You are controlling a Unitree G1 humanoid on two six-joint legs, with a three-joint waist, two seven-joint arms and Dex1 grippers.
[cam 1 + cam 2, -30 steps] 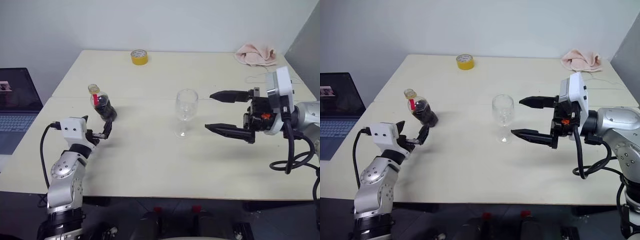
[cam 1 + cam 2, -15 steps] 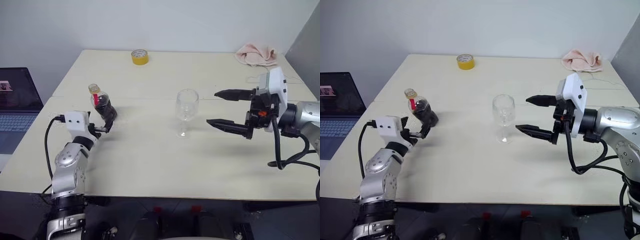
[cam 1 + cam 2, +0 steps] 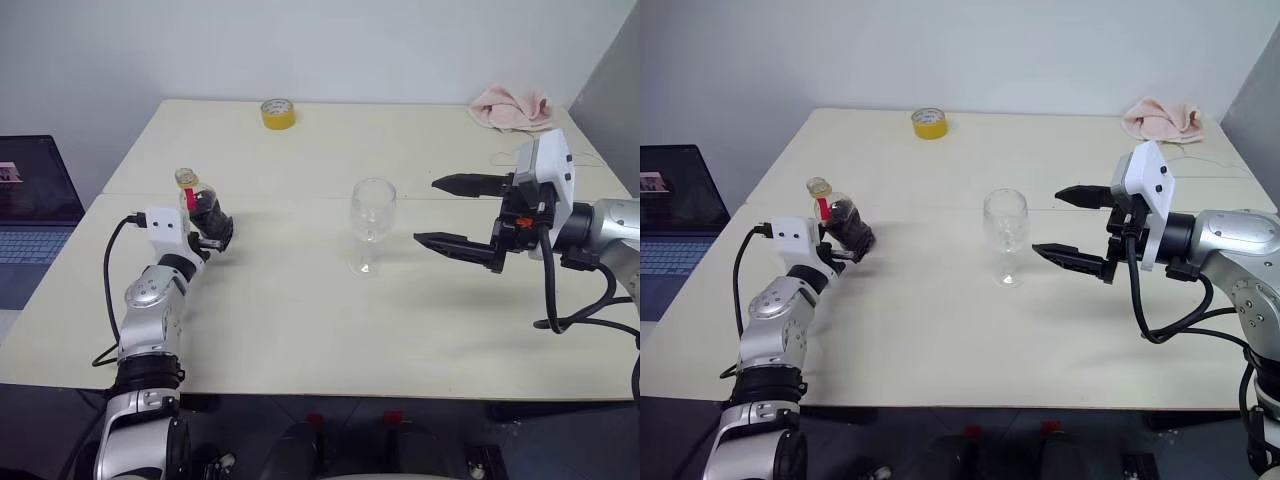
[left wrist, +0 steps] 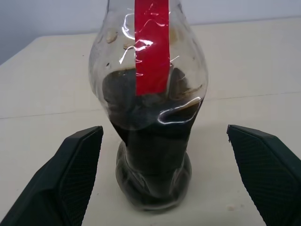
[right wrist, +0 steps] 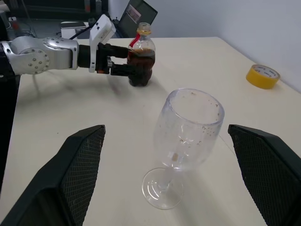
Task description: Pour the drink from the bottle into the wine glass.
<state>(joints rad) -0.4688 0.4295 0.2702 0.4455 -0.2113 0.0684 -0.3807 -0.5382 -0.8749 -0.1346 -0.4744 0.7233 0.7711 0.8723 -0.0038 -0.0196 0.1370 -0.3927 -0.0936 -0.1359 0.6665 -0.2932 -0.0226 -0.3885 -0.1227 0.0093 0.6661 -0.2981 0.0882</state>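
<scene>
Table (image 3: 300,330) of pale cream runs from the near edge to the far wall, with a seam across its middle. On the left, the left gripper (image 3: 213,238) reaches up to the bottle (image 3: 203,208), its two black fingers spread wide, one on each side of the rounded body. In the left wrist view both fingers (image 4: 75,174) stand apart from the plastic with table showing between, though from the head views I cannot tell for sure whether a tip brushes the bottle. The bottle stands upright on the table; the drink (image 4: 153,155), nearly black, fills the lower body up to about the shoulder. A red strip (image 4: 151,47) runs down the neck, and the mouth (image 3: 186,178) is cut off in the left wrist view.

Near the table's middle the wine glass (image 3: 372,225) stands upright on its foot, well apart from the bottle, the bowl looking empty apart from small specks on the glass. To its right the right gripper (image 3: 450,213) hangs above the table, fingers spread wide and pointing toward the glass, short of it.

Farther back, a yellow tape roll (image 3: 278,113) lies near the far edge, and a pink cloth (image 3: 512,108) sits crumpled at the far right corner. A laptop (image 3: 35,215), cut off by the frame, is off the table's left side.
</scene>
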